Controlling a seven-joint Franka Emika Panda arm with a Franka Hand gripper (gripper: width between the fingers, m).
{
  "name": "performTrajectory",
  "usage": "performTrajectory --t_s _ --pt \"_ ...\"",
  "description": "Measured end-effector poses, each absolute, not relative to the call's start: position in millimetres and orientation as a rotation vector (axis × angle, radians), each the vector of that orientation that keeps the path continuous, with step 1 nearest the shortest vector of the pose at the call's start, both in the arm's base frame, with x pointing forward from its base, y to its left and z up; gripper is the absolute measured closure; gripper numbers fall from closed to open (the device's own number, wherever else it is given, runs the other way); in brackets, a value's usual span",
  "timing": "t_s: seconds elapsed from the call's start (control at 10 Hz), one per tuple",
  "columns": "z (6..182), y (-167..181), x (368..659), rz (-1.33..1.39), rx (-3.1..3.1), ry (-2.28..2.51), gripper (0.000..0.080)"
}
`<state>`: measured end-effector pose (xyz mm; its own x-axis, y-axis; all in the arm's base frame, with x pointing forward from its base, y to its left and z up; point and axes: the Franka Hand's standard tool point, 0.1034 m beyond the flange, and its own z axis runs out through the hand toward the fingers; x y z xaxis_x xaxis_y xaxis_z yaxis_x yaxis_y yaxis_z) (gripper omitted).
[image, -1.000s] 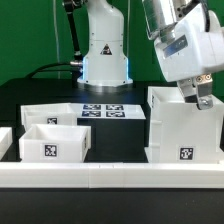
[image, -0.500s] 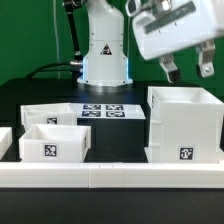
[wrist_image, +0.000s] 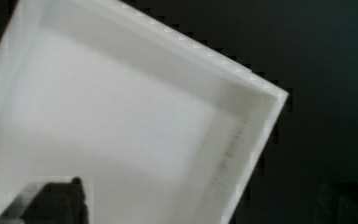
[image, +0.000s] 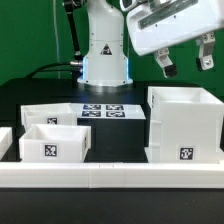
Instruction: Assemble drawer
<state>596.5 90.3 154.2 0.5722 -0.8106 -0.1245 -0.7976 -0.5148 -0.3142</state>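
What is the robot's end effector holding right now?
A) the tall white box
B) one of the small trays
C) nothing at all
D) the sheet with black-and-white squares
C: the end effector hangs in the air above the tall casing, fingers spread with nothing between them. The front tray and the back tray lie untouched at the exterior view's left.

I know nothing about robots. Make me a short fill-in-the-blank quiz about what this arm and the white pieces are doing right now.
1. The gripper hangs above the tall casing, holding ____.
2. Its jaws stand ____.
3. The nearer tray sits on the exterior view's ____ of the casing.

Missing words: nothing; open; left.
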Motion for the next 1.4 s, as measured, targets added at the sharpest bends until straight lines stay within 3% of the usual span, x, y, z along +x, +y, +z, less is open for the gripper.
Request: performTrajectory --t_s 0.3,0.8,1.0,1.4 --pt "149.2 71 583 -0.061 -2.825 0.652 0.0151" --pt "148.5 64 583 -0.101 -2.918 0.116 0.0151" --pt "145.6 23 581 -0.101 -2.935 0.078 0.0151" --pt "121.4 -49 563 -0.124 -2.982 0.027 0.0151"
